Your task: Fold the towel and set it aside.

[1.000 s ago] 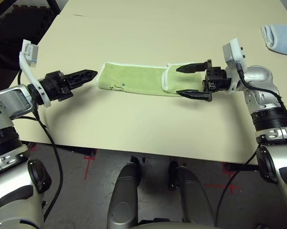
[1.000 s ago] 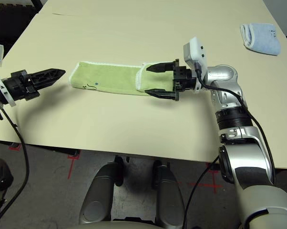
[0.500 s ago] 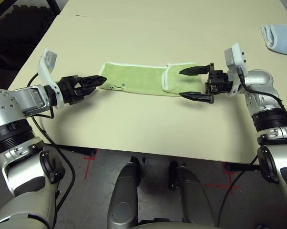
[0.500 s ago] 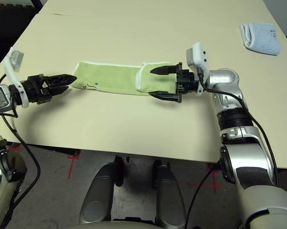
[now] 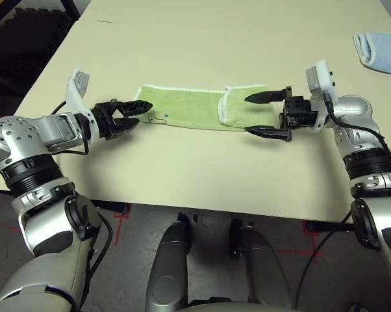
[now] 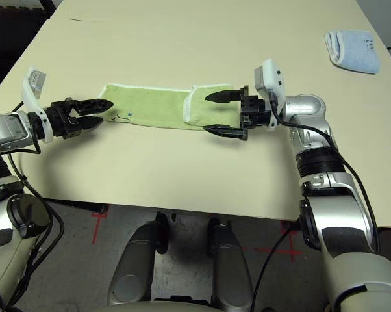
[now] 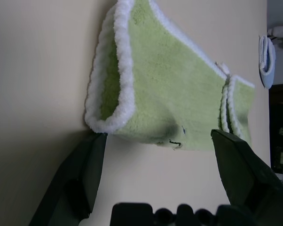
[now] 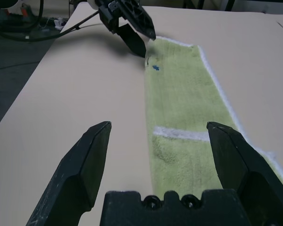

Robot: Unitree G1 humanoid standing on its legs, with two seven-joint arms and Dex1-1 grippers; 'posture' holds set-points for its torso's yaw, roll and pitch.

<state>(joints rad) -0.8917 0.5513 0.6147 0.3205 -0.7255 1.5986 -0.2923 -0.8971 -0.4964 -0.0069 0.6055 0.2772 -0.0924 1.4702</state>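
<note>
On the tan table (image 5: pixel 202 39), a long green strip with its right end already folded over.

From the head view, the towel (image 5: pixel 182 108) lies flat between the left gripper (image 5: pixel 132 112) and right gripper (image 5: pixel 260 114), both spread wide and empty; the left one should pinch its end squarely. The left wrist view shows the layered end just beyond its open fingers (image 7: pixel 85 169).

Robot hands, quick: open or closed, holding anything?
Left gripper: open at the towel's end, holding nothing.
Right gripper: open over the towel's other end, holding nothing.
</note>
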